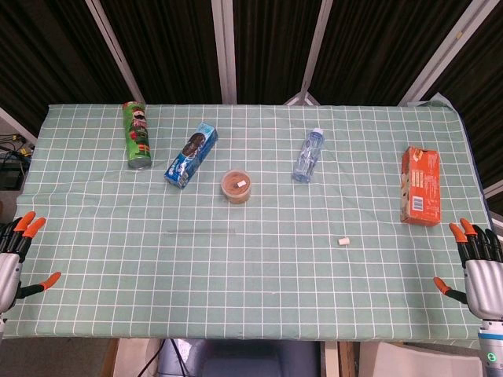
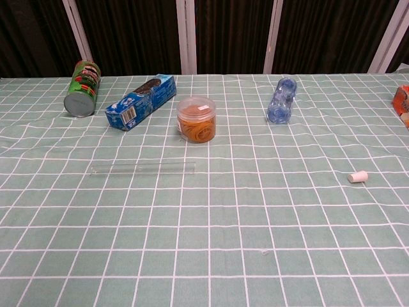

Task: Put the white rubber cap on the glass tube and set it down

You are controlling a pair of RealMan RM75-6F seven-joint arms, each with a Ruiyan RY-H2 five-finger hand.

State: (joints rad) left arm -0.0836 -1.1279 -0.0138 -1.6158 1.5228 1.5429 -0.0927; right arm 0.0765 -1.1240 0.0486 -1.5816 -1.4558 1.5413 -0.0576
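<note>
glass tube (image 2: 143, 168) lying flat mid-table, a bit toward the left edge | white rubber cap (image 2: 358, 176) sitting on its own well apart, toward the right edge | left hand (image 1: 17, 250) at front-left corner, fingers spread, holding nothing | right hand (image 1: 478, 263) at front-right corner, same deal

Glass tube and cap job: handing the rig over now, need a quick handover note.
Left hand: open, holds nothing, at the near left table edge.
Right hand: open, holds nothing, at the near right edge.
Glass tube: lying flat on the cloth, left of centre, in front of the rubber band jar.
White rubber cap: lying loose on the cloth to the right, well apart from the tube.
Done: nothing yet; neither item touched.
Left: pick up tube and cap, fit the cap on the tube end, set it down.
</note>
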